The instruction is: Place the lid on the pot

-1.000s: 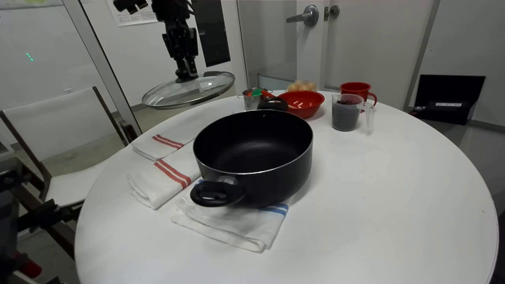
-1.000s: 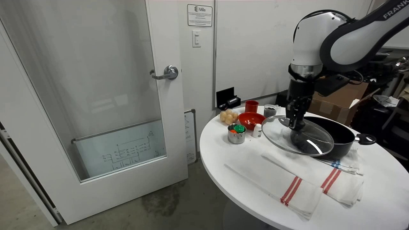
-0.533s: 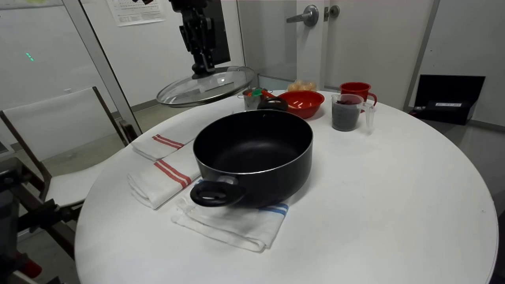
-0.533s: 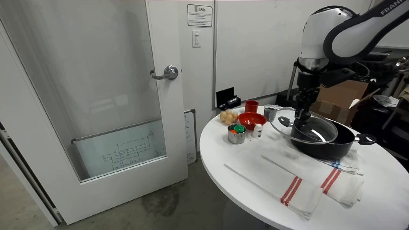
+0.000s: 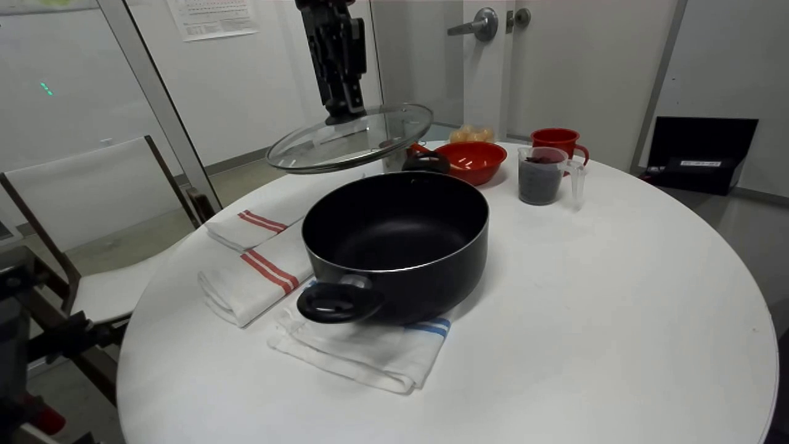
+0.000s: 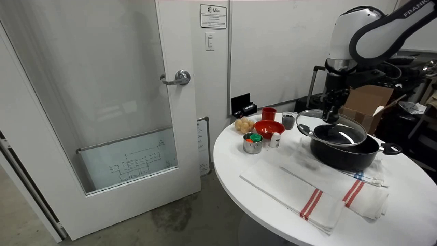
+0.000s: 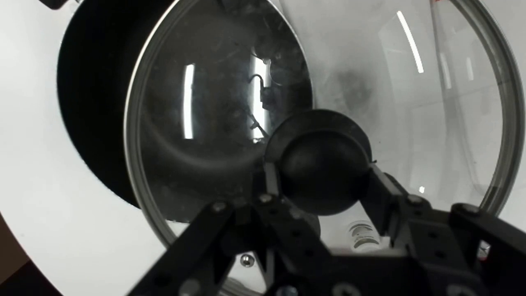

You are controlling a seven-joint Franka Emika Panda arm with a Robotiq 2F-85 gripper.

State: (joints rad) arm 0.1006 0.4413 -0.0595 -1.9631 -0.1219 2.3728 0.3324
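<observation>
The black pot (image 5: 431,283) stands open on a folded towel; its wall also shows in an exterior view (image 6: 338,159). My gripper (image 5: 345,111) is shut on the black knob of the clear glass lid (image 5: 314,148). The lid is held in the air, slightly tilted, above the pot's far edge in that view. In an exterior view the lid (image 6: 327,135) overlaps part of the pot's opening. In the wrist view the knob sits between my fingertips (image 7: 318,172), the lid glass (image 7: 222,94) covers part of the pot, and the pot's left part (image 7: 94,90) is uncovered.
Red-striped towels (image 5: 265,271) lie beside the pot. A red bowl (image 6: 269,129), a metal cup (image 6: 252,147), a white bottle (image 6: 275,140), a measuring cup (image 5: 540,182) and a red mug (image 5: 555,139) stand near the pot. The pot's handle (image 5: 339,302) sticks out toward that camera.
My gripper and the held lid have moved to the right in both exterior views, and the lid now overlaps more of the pot. The pot and the other things have not moved.
</observation>
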